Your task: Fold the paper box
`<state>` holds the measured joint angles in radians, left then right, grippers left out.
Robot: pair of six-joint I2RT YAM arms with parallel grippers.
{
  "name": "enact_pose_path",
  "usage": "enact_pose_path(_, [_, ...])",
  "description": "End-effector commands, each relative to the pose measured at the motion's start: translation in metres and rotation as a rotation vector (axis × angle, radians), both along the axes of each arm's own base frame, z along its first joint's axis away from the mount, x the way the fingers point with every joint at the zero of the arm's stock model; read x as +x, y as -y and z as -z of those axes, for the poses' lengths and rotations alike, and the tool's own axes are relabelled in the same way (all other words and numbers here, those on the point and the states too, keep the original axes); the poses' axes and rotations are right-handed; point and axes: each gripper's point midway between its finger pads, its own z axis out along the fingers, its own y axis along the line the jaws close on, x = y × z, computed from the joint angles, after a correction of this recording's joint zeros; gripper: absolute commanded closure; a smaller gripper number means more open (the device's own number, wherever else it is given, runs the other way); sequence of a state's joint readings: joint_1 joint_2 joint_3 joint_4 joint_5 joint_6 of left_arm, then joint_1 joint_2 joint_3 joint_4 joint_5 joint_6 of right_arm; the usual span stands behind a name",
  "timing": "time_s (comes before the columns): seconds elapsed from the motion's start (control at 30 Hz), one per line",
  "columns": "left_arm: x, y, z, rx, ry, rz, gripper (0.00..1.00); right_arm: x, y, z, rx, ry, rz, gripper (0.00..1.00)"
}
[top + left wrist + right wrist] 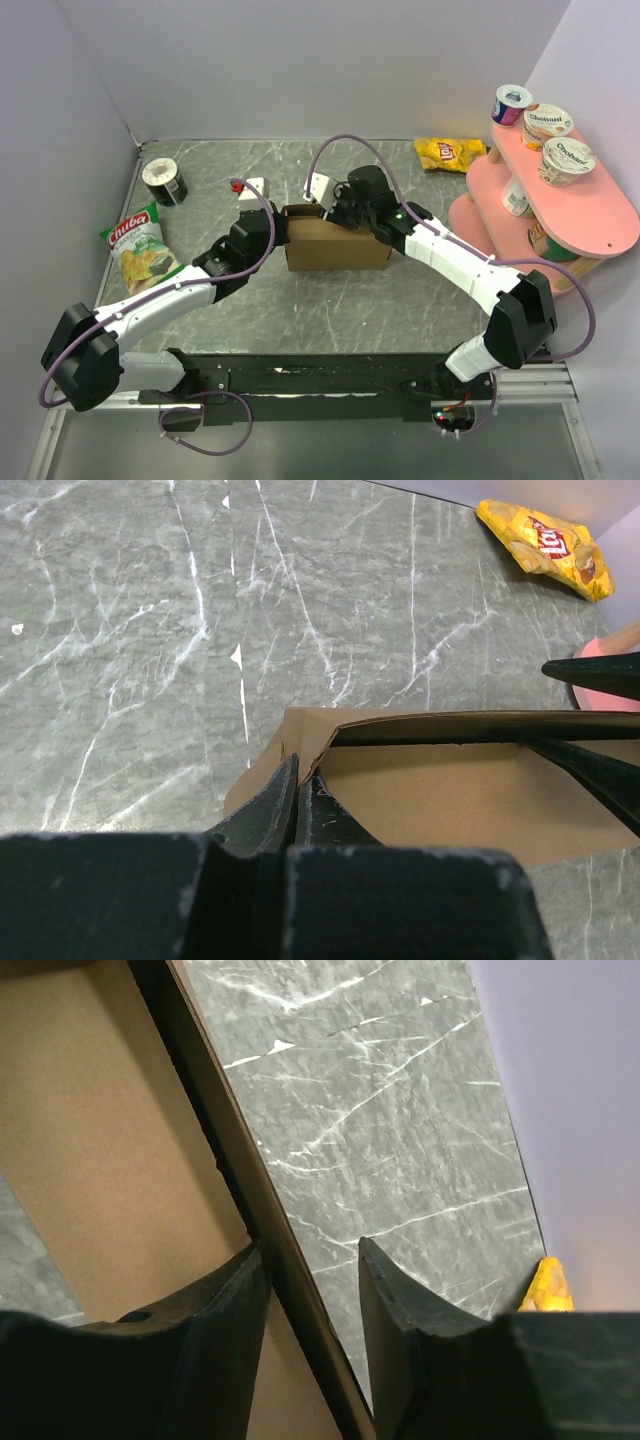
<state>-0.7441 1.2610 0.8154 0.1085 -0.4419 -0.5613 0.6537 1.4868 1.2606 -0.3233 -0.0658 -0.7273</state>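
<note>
Top external: paper box (337,250) at centre of table (330,310), long axis left-right, open top up. Left gripper (278,235) shut at left end wall; pinch on cardboard not tellable. Right gripper (333,213) partly open, straddling far long wall, unclamped; likely nearer for next fold.

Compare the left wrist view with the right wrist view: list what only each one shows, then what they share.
Only the left wrist view: the left claw pinched shut on a wall of the paper box at its corner, and an edge of the pink shelf. Only the right wrist view: the right claw up close, its jaws apart astride a box wall. Both: the brown box, the marble table, and the yellow chip bag, whole from the left wrist, just a corner from the right.
</note>
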Motion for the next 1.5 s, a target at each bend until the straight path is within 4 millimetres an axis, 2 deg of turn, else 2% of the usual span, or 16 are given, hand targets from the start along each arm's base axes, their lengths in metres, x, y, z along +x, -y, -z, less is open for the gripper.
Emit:
enact_pose_path(0.0, [-0.079, -0.029, 0.135, 0.337, -0.443, 0.157, 0.99, 0.001, -0.001, -0.017, 0.024, 0.031, -0.004, 0.57])
enact_pose_path(0.27, [-0.079, -0.028, 0.138, 0.351, -0.453, 0.160, 0.99, -0.001, -0.003, -0.027, 0.027, 0.132, 0.006, 0.64])
enact_pose_path(0.43, [-0.077, -0.026, 0.137, 0.344, -0.451, 0.159, 0.99, 0.001, 0.001, -0.017, -0.027, 0.162, 0.047, 0.76])
enact_pose_path(0.47, [-0.078, -0.026, 0.139, 0.347, -0.457, 0.160, 0.99, 0.003, 0.001, -0.021, -0.023, 0.191, 0.056, 0.78])
enact_pose_path(0.5, [-0.078, -0.025, 0.138, 0.343, -0.455, 0.161, 0.99, 0.000, 0.000, -0.014, -0.036, 0.202, 0.052, 0.81])
enact_pose_path(0.57, [-0.077, -0.027, 0.139, 0.350, -0.460, 0.157, 0.99, 0.002, 0.002, -0.022, -0.022, 0.251, 0.080, 0.83])
enact_pose_path(0.63, [-0.078, -0.026, 0.140, 0.349, -0.463, 0.158, 0.99, 0.001, 0.006, -0.017, -0.028, 0.265, 0.100, 0.88])
enact_pose_path(0.67, [-0.078, -0.027, 0.140, 0.351, -0.463, 0.159, 0.99, 0.002, 0.006, -0.024, -0.003, 0.295, 0.110, 0.90])
enact_pose_path(0.83, [-0.079, -0.025, 0.139, 0.342, -0.462, 0.163, 0.99, -0.003, 0.006, -0.015, -0.024, 0.352, 0.132, 0.96])
enact_pose_path(1.0, [-0.079, -0.025, 0.140, 0.343, -0.464, 0.167, 0.99, -0.002, 0.014, -0.003, -0.062, 0.370, 0.178, 0.95])
enact_pose_path(1.2, [-0.080, -0.023, 0.134, 0.316, -0.453, 0.168, 0.99, -0.008, 0.016, -0.003, -0.030, 0.403, 0.201, 0.95])
enact_pose_path(1.23, [-0.080, -0.022, 0.128, 0.304, -0.442, 0.167, 0.97, -0.009, 0.017, -0.002, -0.026, 0.400, 0.203, 0.95])
enact_pose_path(1.3, [-0.080, -0.022, 0.123, 0.293, -0.437, 0.170, 0.87, -0.010, 0.019, 0.002, -0.026, 0.394, 0.208, 0.95])
enact_pose_path(1.37, [-0.079, -0.021, 0.112, 0.271, -0.412, 0.167, 0.70, -0.011, 0.021, 0.006, -0.028, 0.387, 0.215, 0.95])
enact_pose_path(1.43, [-0.077, -0.021, 0.099, 0.258, -0.383, 0.166, 0.64, -0.011, 0.021, 0.006, -0.023, 0.384, 0.220, 0.95])
enact_pose_path(1.47, [-0.077, -0.022, 0.096, 0.258, -0.377, 0.163, 0.56, -0.012, 0.021, 0.007, -0.017, 0.381, 0.221, 0.95])
